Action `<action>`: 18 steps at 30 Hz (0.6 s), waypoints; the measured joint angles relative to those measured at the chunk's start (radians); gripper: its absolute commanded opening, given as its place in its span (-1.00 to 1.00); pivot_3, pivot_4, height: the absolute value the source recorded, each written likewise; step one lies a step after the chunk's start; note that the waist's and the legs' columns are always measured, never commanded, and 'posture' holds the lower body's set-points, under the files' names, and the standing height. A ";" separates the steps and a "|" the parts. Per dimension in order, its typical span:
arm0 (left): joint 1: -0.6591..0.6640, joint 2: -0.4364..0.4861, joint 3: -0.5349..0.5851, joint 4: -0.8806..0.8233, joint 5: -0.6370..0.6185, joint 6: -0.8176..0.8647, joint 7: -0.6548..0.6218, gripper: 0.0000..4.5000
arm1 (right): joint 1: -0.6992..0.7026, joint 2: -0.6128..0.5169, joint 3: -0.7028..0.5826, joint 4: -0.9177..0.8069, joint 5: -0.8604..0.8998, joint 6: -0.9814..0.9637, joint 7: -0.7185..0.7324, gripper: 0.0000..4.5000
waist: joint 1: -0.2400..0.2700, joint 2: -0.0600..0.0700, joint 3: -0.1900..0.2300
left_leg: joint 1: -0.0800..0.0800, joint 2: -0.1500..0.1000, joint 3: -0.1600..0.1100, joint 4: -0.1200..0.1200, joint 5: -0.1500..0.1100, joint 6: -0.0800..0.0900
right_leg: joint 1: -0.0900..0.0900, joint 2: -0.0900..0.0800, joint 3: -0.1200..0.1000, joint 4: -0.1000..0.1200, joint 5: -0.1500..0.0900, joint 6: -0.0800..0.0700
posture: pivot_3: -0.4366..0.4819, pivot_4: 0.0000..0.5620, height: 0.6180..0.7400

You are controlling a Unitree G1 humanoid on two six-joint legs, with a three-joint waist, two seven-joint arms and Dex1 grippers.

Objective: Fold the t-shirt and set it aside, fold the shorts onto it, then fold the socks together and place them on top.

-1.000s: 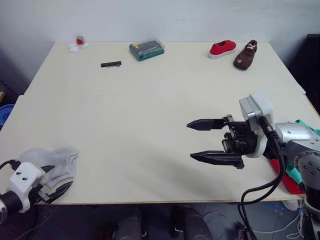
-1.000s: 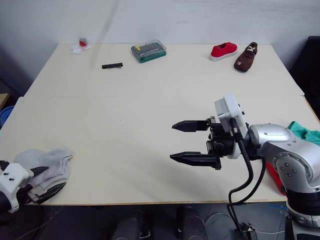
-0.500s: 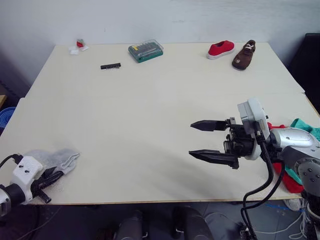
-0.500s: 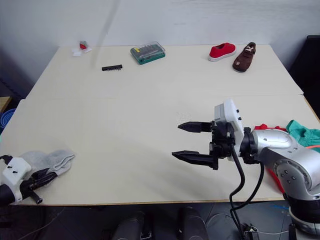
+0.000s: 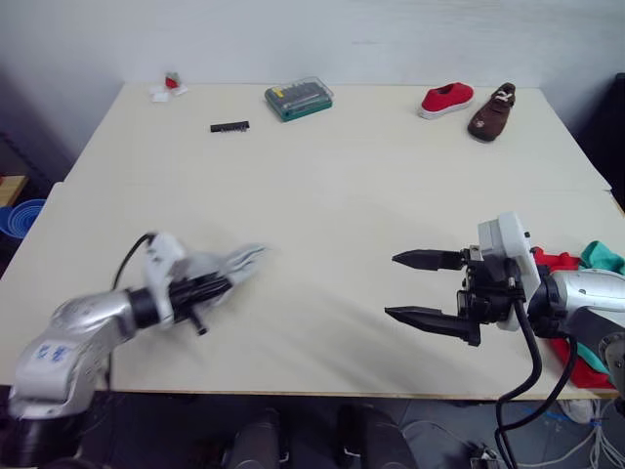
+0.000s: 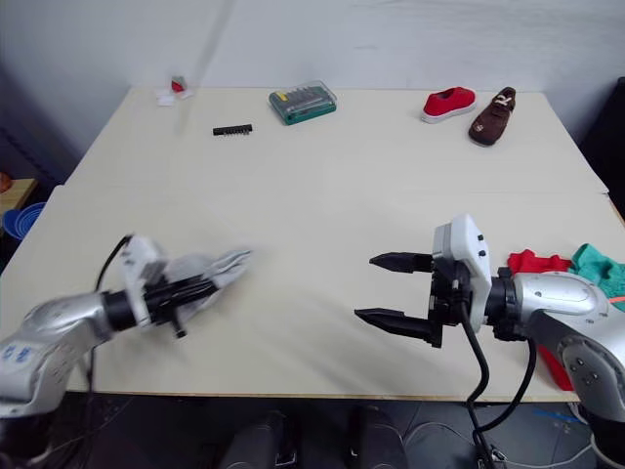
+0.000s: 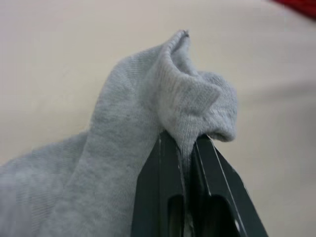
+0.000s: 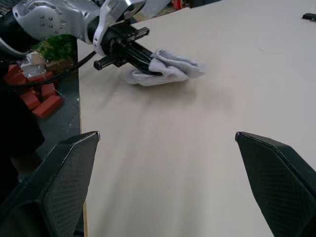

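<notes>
The light grey socks [image 5: 234,266] are bunched in my left gripper [image 5: 210,286], which is shut on them just above the table, left of centre. In the left wrist view the sock fabric [image 7: 163,98] folds over the two closed fingertips [image 7: 170,148]. My right gripper [image 5: 391,285] hovers open and empty over the table's right half, pointing toward the socks [image 8: 170,69]. The red t-shirt [image 5: 557,262] and the teal shorts [image 5: 604,256] lie heaped at the table's right edge, partly hidden behind my right arm.
At the far edge of the cream table [image 5: 322,186] sit a red shoe [image 5: 446,99], a brown shoe [image 5: 491,109], a green tool case [image 5: 298,98], a black bit strip [image 5: 229,127] and a small red and white item [image 5: 168,88].
My left gripper closed on the socks at the near left corner and carried them right, toward the table's middle. The right gripper stayed open. The camera view has shifted.
</notes>
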 measured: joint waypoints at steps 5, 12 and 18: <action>-0.208 -0.065 -0.239 0.096 0.067 0.004 -0.038 -0.99 | 0.098 -0.003 -0.029 -0.006 -0.058 -0.024 -0.015 1.00 | 0.001 -0.001 0.000 | 0.000 0.000 0.001 0.001 0.002 0.000 | 0.000 0.003 0.000 0.001 0.000 0.000 | -0.05 -0.47 1.00; -0.448 -0.259 -0.445 0.284 0.183 0.085 0.033 -0.99 | 0.156 -0.003 -0.057 -0.003 -0.131 -0.064 -0.048 1.00 | 0.012 -0.004 0.001 | -0.001 0.000 0.000 0.004 0.003 0.001 | 0.000 0.003 0.001 0.001 0.001 0.001 | -0.05 -0.47 1.00; -0.510 -0.369 -0.501 0.358 0.221 0.153 0.076 -0.66 | 0.175 -0.001 -0.061 -0.005 -0.153 -0.074 -0.067 1.00 | 0.012 -0.004 0.002 | -0.001 0.001 0.000 0.004 0.003 0.001 | 0.000 0.003 0.001 0.001 0.000 0.002 | -0.05 -0.47 1.00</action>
